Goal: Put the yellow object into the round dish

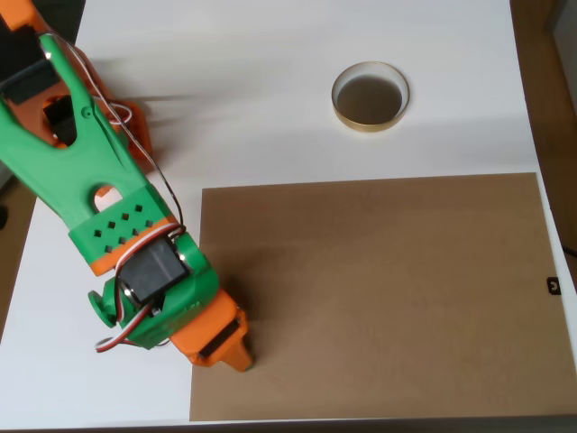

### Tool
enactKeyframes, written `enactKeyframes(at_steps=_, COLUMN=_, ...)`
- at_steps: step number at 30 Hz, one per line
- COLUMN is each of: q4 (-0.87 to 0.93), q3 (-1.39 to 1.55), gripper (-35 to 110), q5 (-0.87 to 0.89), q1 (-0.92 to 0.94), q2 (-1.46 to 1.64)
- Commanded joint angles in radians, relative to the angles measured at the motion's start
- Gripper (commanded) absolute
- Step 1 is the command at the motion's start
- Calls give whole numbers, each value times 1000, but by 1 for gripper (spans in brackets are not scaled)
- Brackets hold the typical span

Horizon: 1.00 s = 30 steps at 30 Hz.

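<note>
The yellow object cannot be made out on the table; if present, it is presumably hidden beneath the gripper (230,347) or between its jaws, and this cannot be settled from above. The gripper is seen at the lower left of the overhead view, over the left edge of the brown board (379,289), with its orange fingers pointing down and toward the lower edge of the picture. Whether the jaws are open, closed, or clamped on something cannot be told, since the servo housing and the orange fingers cover the gap.

The round dish (370,96) is noted upright near the top of the view, right of centre, on the bare white table (270,108). It lies well apart from the gripper, and its dark inside appears empty.

The step in hand is judged to be the pick-up, or the moment just about it; delivery is not yet done. If the piece is secured, a lift clear of the board is called for next, then a carry up and to the right in the picture, ending above the dish.

The board is flat and matt, and covers the lower right part of the table. A wood-toned surface (545,81) is visible past the table's right edge.
</note>
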Motion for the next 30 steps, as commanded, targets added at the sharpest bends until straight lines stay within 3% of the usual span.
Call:
enactKeyframes(at_steps=1, q4=-3, q3=-57, gripper=21, q5=-14, q1=20, q2=15)
enactKeyframes(at_steps=6, q4=-3, q3=-60, gripper=18, q5=-15, q1=21, q2=12)
enactKeyframes(at_steps=14, q4=-3, q3=-58, gripper=0, q5=-18, q1=23, q2=14)
enactKeyframes(at_steps=30, q4=25, q3=123, gripper=0, q5=-58, q1=-41, q2=433)
